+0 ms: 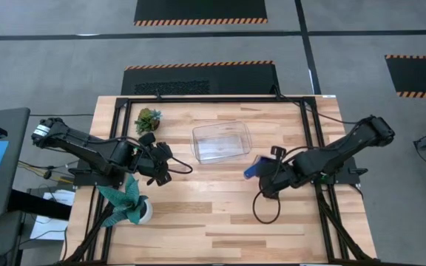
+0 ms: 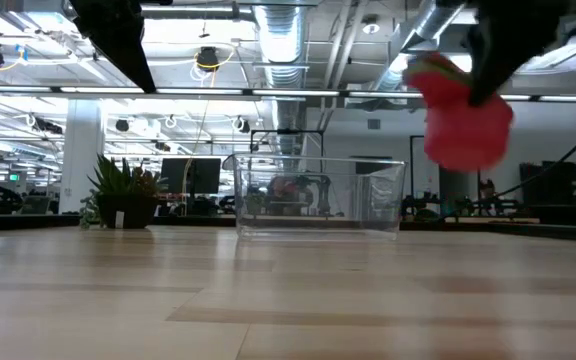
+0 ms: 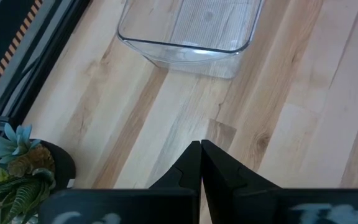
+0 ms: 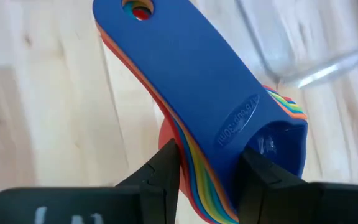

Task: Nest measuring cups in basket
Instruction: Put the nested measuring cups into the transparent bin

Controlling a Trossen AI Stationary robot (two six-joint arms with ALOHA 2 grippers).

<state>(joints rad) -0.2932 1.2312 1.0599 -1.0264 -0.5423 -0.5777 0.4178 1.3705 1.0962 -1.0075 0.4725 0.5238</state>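
A nested stack of measuring cups [image 4: 210, 106], dark blue on top with coloured layers under it and a red bowl [image 2: 463, 120] lowest, hangs in the air with my right gripper [image 4: 210, 168] shut on it. It is just right of the clear basket [image 1: 221, 141], which stands on the table's far middle with nothing in it. My left gripper [image 3: 200, 148] hovers shut over bare wood left of the basket [image 3: 188, 28], touching nothing. My right gripper pinches the stacked flat handles through their layers, one finger on the blue top and the other on the red underside, close to where they join the bowls, with the fingers [image 4: 163, 174] lying across them. It comes slanting down from the table's right side. The stack is lifted clear of the table, and the handles' holed free end [image 4: 138, 11] points away from the fingers.
A small plant in a dark pot [image 1: 148, 119] stands at the far left of the table. A teal leafy plant in a white pot [image 1: 128, 205] stands at the near left, below my left arm. The wooden table in front of the basket is bare.
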